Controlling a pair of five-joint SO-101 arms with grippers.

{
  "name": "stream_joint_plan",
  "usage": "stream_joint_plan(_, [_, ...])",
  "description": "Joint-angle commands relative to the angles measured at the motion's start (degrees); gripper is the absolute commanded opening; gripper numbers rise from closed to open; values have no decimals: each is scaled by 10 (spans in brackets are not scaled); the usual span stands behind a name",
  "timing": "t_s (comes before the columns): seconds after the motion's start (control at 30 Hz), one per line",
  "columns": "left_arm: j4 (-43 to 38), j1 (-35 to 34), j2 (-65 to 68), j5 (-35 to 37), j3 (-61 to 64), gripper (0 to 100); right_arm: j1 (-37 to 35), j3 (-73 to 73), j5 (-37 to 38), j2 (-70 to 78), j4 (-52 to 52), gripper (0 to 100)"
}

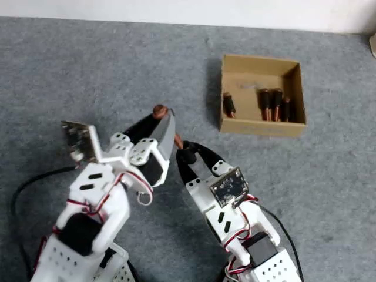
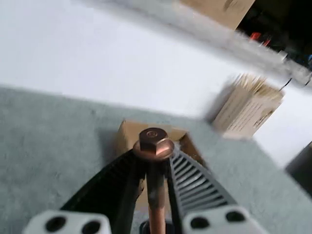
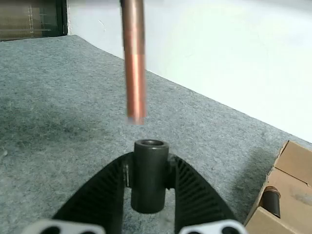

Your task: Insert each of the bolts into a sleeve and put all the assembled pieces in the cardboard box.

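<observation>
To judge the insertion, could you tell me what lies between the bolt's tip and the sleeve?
Nothing: the right wrist view shows a bare gap between bolt and sleeve, with grey carpet behind.

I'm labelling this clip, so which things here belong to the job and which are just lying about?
Job: copper bolt, black sleeve, cardboard box, assembled pieces inside it.
Lying about: pale stack of sheets by the wall, brown box farther off.

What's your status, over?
Left gripper shut on bolt. Right gripper shut on sleeve. Bolt tip just above sleeve mouth, not in. Nothing between them.
</observation>
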Motion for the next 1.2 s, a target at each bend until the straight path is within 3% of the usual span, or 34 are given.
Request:
stream_joint_plan(0.0, [-60, 6, -4, 1, 28, 6, 5, 4, 3, -8, -19, 5])
stream_joint_plan(0.17, [-118, 6, -4, 0, 74, 6, 5, 4, 3, -8, -19, 5])
stream_joint_plan(0.63, [-120, 40, -4, 1, 80, 6, -29, 7, 7, -8, -19, 5])
stream_joint_plan(0.87, [-115, 51, -4, 1, 116, 6, 25, 4, 4, -8, -19, 5])
stream_joint_plan(1.17, [-117, 62, -4, -1, 119, 8, 30, 7, 4, -8, -19, 5])
